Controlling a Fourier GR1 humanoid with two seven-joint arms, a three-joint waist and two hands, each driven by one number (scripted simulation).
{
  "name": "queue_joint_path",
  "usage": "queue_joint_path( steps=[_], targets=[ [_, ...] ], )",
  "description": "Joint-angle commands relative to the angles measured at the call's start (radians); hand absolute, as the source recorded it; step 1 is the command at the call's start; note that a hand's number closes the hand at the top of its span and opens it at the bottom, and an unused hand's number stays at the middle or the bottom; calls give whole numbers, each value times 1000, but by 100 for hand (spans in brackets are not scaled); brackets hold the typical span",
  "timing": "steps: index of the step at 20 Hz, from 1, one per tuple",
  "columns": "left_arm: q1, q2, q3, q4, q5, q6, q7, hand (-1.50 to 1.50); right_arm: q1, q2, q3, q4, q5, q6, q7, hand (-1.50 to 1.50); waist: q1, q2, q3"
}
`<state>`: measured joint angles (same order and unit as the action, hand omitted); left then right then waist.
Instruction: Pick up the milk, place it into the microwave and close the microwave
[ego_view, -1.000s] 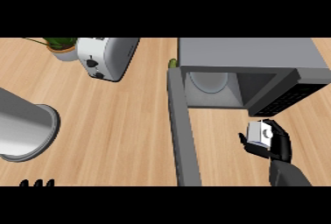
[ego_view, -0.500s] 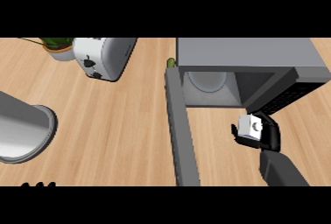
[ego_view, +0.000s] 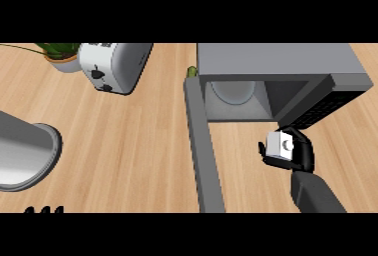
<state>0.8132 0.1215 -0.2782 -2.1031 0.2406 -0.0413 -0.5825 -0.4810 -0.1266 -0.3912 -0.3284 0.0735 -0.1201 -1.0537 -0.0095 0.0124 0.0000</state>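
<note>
The milk carton (ego_view: 282, 145) sits in the right hand (ego_view: 294, 154), fingers curled round it, just before the open microwave (ego_view: 280, 65) cavity, which lies ahead and leftward. Door (ego_view: 202, 150) stands open alongside.

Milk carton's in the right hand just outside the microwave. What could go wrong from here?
1. The milk carton sits near the microwave's right front frame, by the dark control panel; it could clip that on entry.
2. The right hand hides much of the carton, so a tilt might go unnoticed.
3. The open door must be swung shut afterwards; the forearm could block it.
</note>
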Motion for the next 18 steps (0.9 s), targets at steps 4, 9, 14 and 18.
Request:
queue_joint_path(
  steps=[4, 9, 14, 18],
  targets=[
    [41, 21, 3, 11, 10, -29, -28, -150, 10, 21, 68, -142, 17, 67, -34, 150, 4, -21, -2],
    [85, 2, -68, -77, -19, 7, 2, -150, 190, 80, 168, -387, 48, 40, 78, 150, -18, -28, -3],
    [108, 5, -68, -71, -35, 10, -32, -150, 333, 52, 222, -699, -14, 187, 265, 150, -16, -28, -3],
    [86, 24, -4, -72, 34, 5, 4, -150, 401, 122, 270, -870, -94, 272, 363, 150, -10, -21, -2]
  ],
)
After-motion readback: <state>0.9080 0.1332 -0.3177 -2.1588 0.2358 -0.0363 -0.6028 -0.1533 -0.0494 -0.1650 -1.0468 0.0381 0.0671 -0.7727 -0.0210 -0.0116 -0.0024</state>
